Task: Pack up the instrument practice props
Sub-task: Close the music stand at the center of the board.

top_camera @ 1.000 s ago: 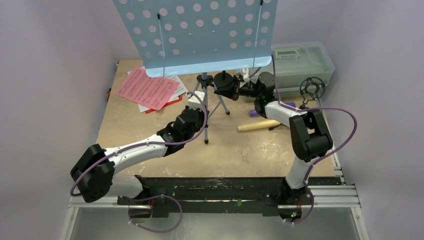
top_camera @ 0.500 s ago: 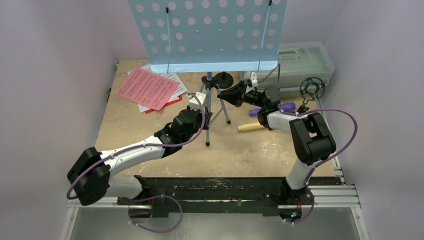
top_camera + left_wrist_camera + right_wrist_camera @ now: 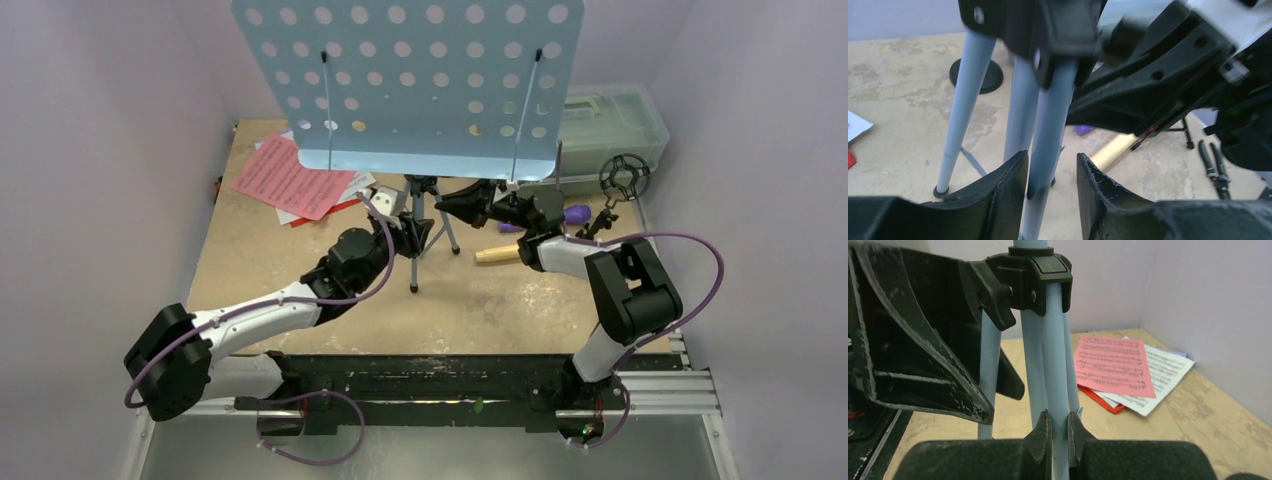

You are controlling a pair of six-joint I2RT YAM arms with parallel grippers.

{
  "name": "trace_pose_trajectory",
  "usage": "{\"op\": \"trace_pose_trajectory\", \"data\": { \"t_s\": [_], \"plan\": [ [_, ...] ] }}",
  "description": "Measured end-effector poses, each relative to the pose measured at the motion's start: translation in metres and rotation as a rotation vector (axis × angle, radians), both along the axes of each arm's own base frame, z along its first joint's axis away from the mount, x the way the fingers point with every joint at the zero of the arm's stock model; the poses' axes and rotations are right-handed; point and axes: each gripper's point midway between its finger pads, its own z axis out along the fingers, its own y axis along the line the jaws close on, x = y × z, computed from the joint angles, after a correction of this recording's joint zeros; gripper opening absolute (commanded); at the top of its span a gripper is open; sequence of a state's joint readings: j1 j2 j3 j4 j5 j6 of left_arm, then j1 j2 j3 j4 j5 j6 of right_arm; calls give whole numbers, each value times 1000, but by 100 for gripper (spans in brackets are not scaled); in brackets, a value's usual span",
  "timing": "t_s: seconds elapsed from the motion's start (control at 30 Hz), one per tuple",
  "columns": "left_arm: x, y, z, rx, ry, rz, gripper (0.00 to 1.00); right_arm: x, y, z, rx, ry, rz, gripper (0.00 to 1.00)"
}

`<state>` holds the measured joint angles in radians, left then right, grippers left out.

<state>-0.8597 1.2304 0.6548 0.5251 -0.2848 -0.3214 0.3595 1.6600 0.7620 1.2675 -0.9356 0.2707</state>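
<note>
Music rest (image 3: pixel 410 85), pale blue and punched with rows of round holes, rises directly above both hands at the middle of the table (image 3: pixel 255 265). Its tripod legs (image 3: pixel 965 95) are caught between the two hands. Two thin pale-blue wire arms (image 3: pixel 327 110) lie against the face of the panel. Three pale-blue legs spread down from one black collar (image 3: pixel 1033 270).

The right hand (image 3: pixel 1058 417) is pressed together on one of these tubes, a short way below the collar. The left hand (image 3: pixel 1052 159) stands spread around another leg from the opposite side. One finger sits against the tube and the other is just clear of it.

Farther out and to the left of the left hand lies the sheet music (image 3: pixel 295 180): one pink printed page on top of white pages. A single red folder (image 3: pixel 338 208) peeks from beneath the stack.

Just behind the right hand, on its right, rests one purple microphone (image 3: pixel 575 213). One cream tube (image 3: pixel 497 253) lies on the near side of that arm. Farther right stands one black cage-shaped mic holder (image 3: pixel 624 175). A second holder's round black base (image 3: pixel 975 75) sits beyond the legs in the left wrist view.

One pair of small black pliers (image 3: pixel 1215 167) lies on the table past the right hand. One translucent plastic box (image 3: pixel 610 115) with a handle occupies the far right corner.
</note>
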Motion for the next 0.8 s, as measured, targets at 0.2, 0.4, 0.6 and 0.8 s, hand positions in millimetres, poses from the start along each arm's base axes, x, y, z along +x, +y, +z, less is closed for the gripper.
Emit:
{"op": "trace_pose_trajectory", "data": {
  "t_s": [0.2, 0.4, 0.6, 0.8],
  "plan": [
    [-14, 4, 39, -90, -82, -46, 64, -9, 5, 2, 3, -29, 26, 0],
    [-30, 18, 66, -156, -162, -64, 65, -12, 5, 3, 12, -9, 37, 0],
    [-39, 30, 82, -209, -238, -60, 68, -15, 5, 3, 24, 19, 45, 0],
    [-39, 39, 92, -247, -320, -26, 75, -19, 5, 4, 39, 44, 56, 0]
  ]
}}
